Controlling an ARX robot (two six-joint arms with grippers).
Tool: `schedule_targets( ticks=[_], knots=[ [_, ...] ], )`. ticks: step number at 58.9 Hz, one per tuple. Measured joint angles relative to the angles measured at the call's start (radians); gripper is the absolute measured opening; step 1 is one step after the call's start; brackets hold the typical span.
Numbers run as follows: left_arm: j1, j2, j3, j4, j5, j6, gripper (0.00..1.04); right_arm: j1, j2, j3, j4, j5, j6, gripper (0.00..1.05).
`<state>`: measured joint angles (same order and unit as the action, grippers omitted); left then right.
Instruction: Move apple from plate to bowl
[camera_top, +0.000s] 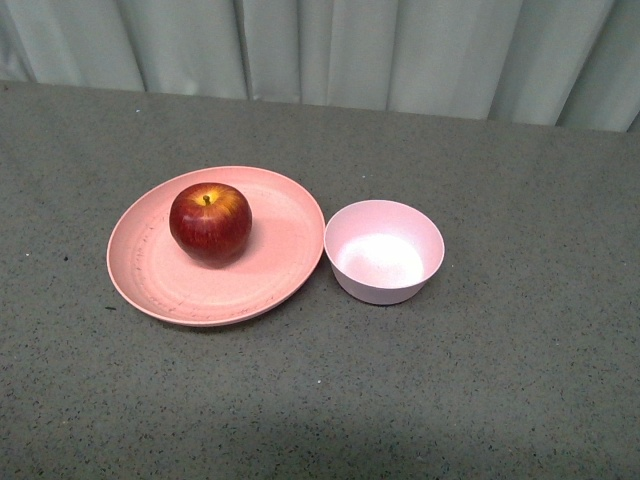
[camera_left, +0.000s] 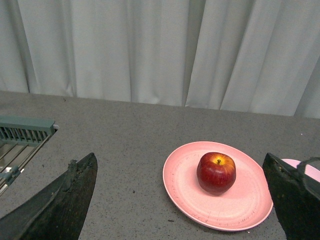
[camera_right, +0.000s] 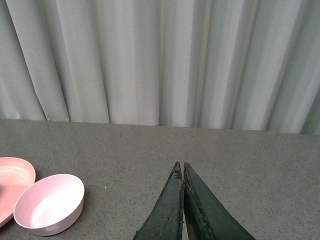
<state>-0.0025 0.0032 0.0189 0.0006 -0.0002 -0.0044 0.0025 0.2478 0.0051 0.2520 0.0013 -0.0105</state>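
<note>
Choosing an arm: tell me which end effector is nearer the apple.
Left. The left end effector faces the apple, open; the right end effector is past the bowl, apple unseen.

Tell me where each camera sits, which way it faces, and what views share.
Front view: on the robot's body, looking down at the table with the apple on the plate beside the bowl; no arm shows.
Left wrist view: on the left wrist, facing the curtain; the open left gripper frames apple and plate.
Right wrist view: on the right wrist, facing the curtain; the shut right gripper shows, bowl to one side.
Shared: front and left wrist views both show the apple on the plate.
</note>
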Motion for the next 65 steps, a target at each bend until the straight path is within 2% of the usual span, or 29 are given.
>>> schedule_targets(
  ticks=[13, 19, 33, 39, 50, 56, 59, 65],
  knots=[
    [0.000, 0.000, 0.000, 0.000, 0.000, 0.000, 0.98, 0.000, -0.074, 0.000, -0.074, 0.000, 0.000, 0.01],
    [0.000, 0.000, 0.000, 0.000, 0.000, 0.000, 0.98, 0.000, -0.196, 0.001, -0.233, -0.002, 0.000, 0.01],
    [0.000, 0.000, 0.000, 0.000, 0.000, 0.000, 0.98, 0.000, -0.243, 0.001, -0.250, -0.003, -0.001, 0.02],
    [0.000, 0.000, 0.000, 0.000, 0.000, 0.000, 0.98, 0.000, -0.244, 0.001, -0.250, -0.003, 0.000, 0.20],
    [0.000, 0.000, 0.000, 0.000, 0.000, 0.000, 0.98, 0.000, -0.244, 0.001, -0.250, -0.003, 0.000, 0.67],
    [0.000, 0.000, 0.000, 0.000, 0.000, 0.000, 0.98, 0.000, -0.244, 0.001, -0.250, -0.003, 0.000, 0.89],
    [0.000, 0.000, 0.000, 0.000, 0.000, 0.000, 0.98, 0.000, -0.244, 0.001, -0.250, -0.003, 0.001, 0.97],
    [0.000, 0.000, 0.000, 0.000, 0.000, 0.000, 0.98, 0.000, -0.244, 0.001, -0.250, -0.002, 0.001, 0.95]
  ],
)
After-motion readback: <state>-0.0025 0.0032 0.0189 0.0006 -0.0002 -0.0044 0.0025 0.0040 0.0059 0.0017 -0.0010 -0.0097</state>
